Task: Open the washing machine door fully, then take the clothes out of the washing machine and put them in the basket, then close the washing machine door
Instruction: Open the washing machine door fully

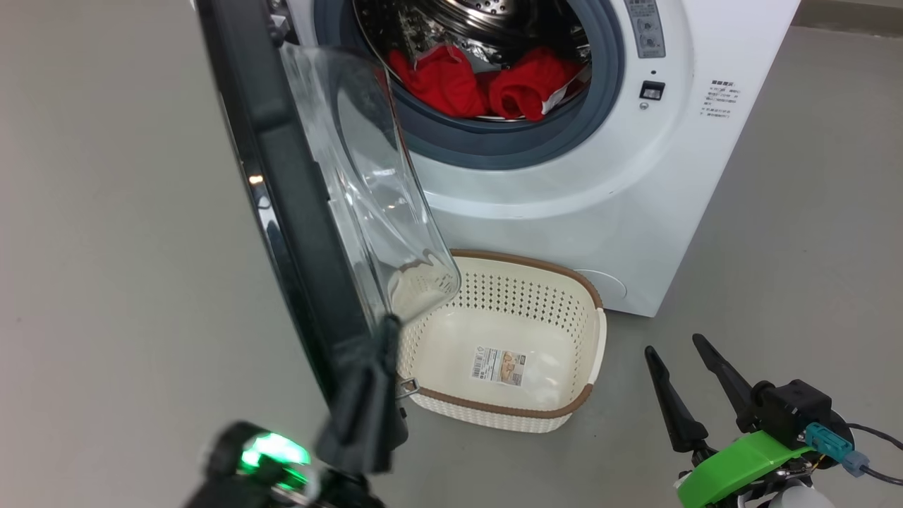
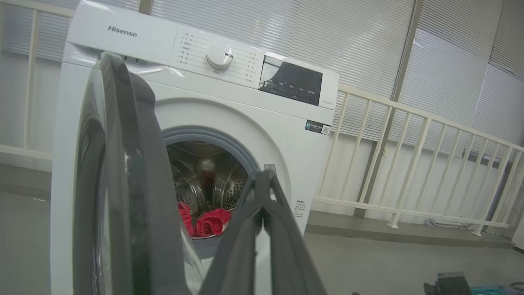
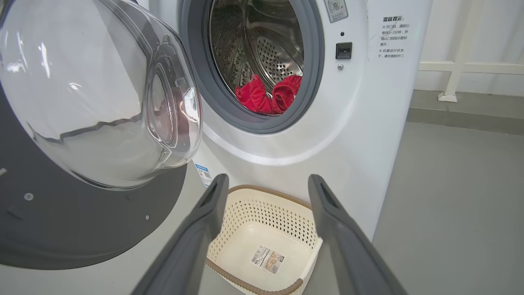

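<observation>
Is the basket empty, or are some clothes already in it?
Empty: the basket holds just its paper label; the red clothes lie in the steel drum.

drum mouth (image 1: pixel 487 42) unblocked; door (image 1: pixel 296 212) stands left of it.

Head cam stares steeply down, close on the basket (image 1: pixel 522 293) and washer (image 1: pixel 635 197) mouth. Left wrist cam sits low, right beside the door (image 2: pixel 135 172), facing the washer's front. Right wrist cam shares basket, door and clothes (image 3: pixel 266 96) with head

glossy black-rimmed clear glass door (image 1: pixel 296 212), perforated steel drum (image 3: pixel 262 49), perforated plastic basket (image 1: pixel 522 289)
</observation>
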